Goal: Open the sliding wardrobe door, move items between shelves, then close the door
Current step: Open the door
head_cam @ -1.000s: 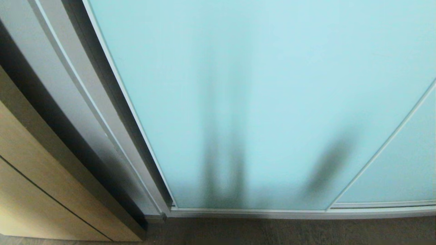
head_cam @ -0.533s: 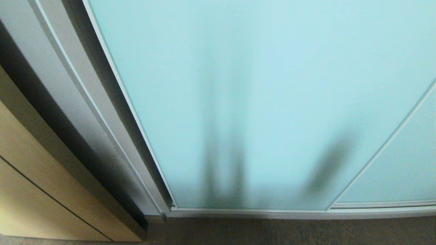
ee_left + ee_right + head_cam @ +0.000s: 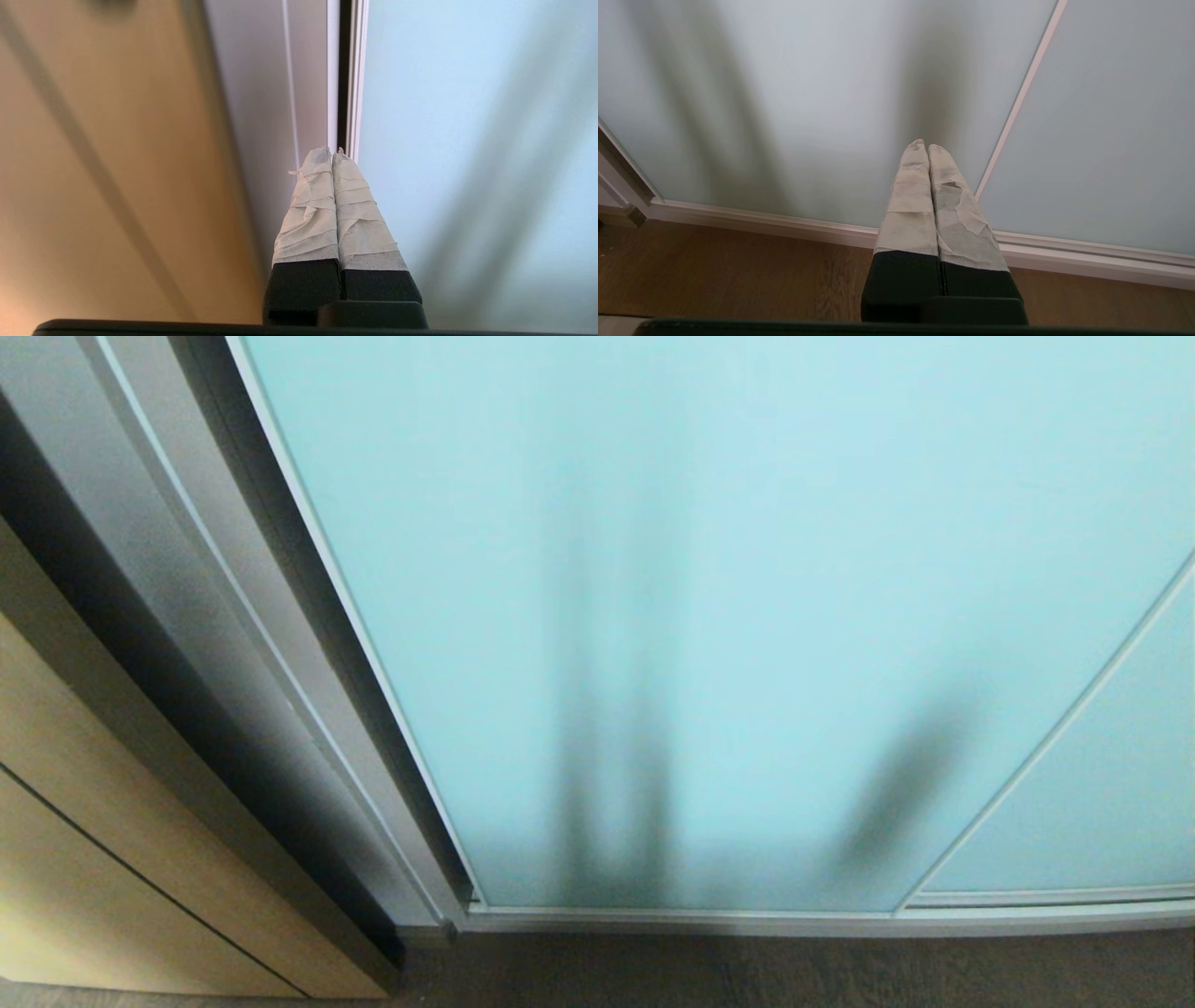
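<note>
- The sliding wardrobe door (image 3: 709,616) is a frosted pale aqua glass panel in a thin silver-grey frame; it fills most of the head view and stands shut against the grey jamb (image 3: 271,644) on its left.
- Right of the door a second aqua panel (image 3: 1111,784) sits behind a thin frame strip, cut off by the picture's edge.
- Below the door runs its pale bottom rail (image 3: 752,219), and before that the brown wooden floor (image 3: 728,270).
- Left of the jamb is a light wooden surface (image 3: 84,859) with a dark seam, only partly in view.
- The left gripper (image 3: 331,156) has its tape-wrapped jaws pressed together, empty, the tips pointing at the dark gap between door edge and jamb.
- The right gripper (image 3: 923,145) likewise has its jaws closed on nothing, aimed at the door's lower glass near the strip.
- Blurred dark streaks show on the frosted glass; what they are cannot be made out.
- Shelves and cushion are hidden behind the door.
</note>
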Available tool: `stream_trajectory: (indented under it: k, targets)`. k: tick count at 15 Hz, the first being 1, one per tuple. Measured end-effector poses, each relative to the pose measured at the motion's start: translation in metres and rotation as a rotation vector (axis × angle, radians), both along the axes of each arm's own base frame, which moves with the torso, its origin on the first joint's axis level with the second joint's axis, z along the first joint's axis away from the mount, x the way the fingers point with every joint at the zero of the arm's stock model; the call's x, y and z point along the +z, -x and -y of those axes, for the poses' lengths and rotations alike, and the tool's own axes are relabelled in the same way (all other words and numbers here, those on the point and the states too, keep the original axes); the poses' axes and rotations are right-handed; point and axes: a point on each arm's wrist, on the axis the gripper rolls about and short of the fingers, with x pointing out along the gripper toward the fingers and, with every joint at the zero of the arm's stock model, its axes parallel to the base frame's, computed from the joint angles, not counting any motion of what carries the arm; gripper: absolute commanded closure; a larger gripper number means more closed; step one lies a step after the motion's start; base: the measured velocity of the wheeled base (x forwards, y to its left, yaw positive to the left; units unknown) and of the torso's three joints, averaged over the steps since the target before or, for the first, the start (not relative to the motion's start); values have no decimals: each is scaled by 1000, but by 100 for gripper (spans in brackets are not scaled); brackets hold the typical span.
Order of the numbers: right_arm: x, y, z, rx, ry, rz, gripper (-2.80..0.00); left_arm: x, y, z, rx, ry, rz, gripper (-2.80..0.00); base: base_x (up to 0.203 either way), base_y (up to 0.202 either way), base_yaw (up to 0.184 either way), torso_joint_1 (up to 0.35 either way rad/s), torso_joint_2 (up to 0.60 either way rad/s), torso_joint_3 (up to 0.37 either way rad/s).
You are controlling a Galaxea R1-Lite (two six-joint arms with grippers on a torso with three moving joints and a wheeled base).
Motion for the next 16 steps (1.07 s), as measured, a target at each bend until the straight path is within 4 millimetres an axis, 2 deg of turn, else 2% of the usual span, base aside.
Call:
stream_trajectory:
  k: [3,5,9,16]
  targets:
    - [0,0,0,0,0,0,0,30,-56,0,7,-24,115,0,0,0,0,0,0,0]
    - [0,0,0,0,0,0,0,38,-87,0,10,-27,182,0,0,0,0,0,0,0]
    - [0,0,0,0,0,0,0,32,-123,0,11,-25,300,0,0,0,0,0,0,0]
    - [0,0,0,-1,0,0,0,26,-183,-1,68,-3,315,0,0,0,0,0,0,0]
